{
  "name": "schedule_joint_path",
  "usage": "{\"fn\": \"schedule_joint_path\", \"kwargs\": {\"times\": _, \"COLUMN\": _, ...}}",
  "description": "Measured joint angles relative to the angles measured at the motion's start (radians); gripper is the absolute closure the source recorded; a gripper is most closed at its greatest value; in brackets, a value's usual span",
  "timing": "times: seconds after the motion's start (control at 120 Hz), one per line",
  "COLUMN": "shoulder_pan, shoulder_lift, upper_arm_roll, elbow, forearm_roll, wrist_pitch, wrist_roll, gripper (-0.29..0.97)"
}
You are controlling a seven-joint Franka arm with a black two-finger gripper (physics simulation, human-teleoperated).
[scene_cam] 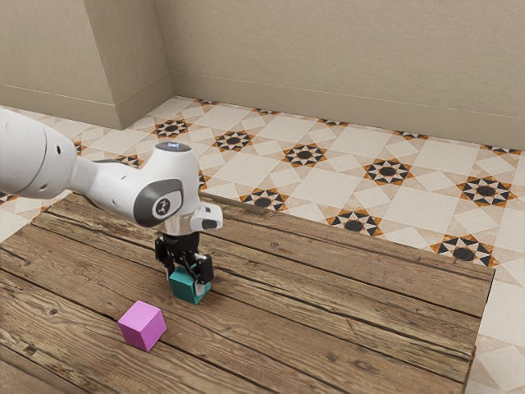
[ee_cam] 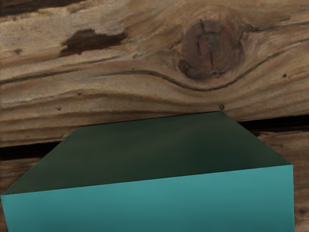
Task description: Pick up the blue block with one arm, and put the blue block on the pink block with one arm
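The blue block (scene_cam: 188,289) is a teal-blue cube on the wooden table (scene_cam: 328,312), left of the middle. My gripper (scene_cam: 189,274) comes straight down over it, one black finger on each side, and is still open around the block, whose base looks level with the boards. In the wrist view the blue block (ee_cam: 154,193) lies large just under my hand, with a knot in the wood (ee_cam: 210,48) beyond it. The pink block (scene_cam: 141,325), a magenta cube, sits on the table nearer the front edge, a short way toward the exterior view's left of the blue block and apart from it.
The table's far edge (scene_cam: 369,238) runs diagonally behind the arm, and its end (scene_cam: 484,312) drops off at the exterior view's right. Beyond it is a patterned tile floor (scene_cam: 344,164) and beige walls. Bare planks stretch to the right of the blocks.
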Motion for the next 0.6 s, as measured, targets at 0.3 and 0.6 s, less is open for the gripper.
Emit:
{"fn": "schedule_joint_path", "kwargs": {"times": 0.3, "shoulder_pan": 0.000, "shoulder_lift": -0.001, "upper_arm_roll": 0.002, "elbow": 0.000, "forearm_roll": -0.007, "wrist_pitch": 0.001, "wrist_roll": -0.003, "gripper": 0.18}}
{"fn": "schedule_joint_path", "kwargs": {"times": 0.6, "shoulder_pan": 0.000, "shoulder_lift": 0.000, "upper_arm_roll": 0.001, "elbow": 0.009, "forearm_roll": -0.017, "wrist_pitch": 0.001, "wrist_roll": -0.006, "gripper": 0.25}}
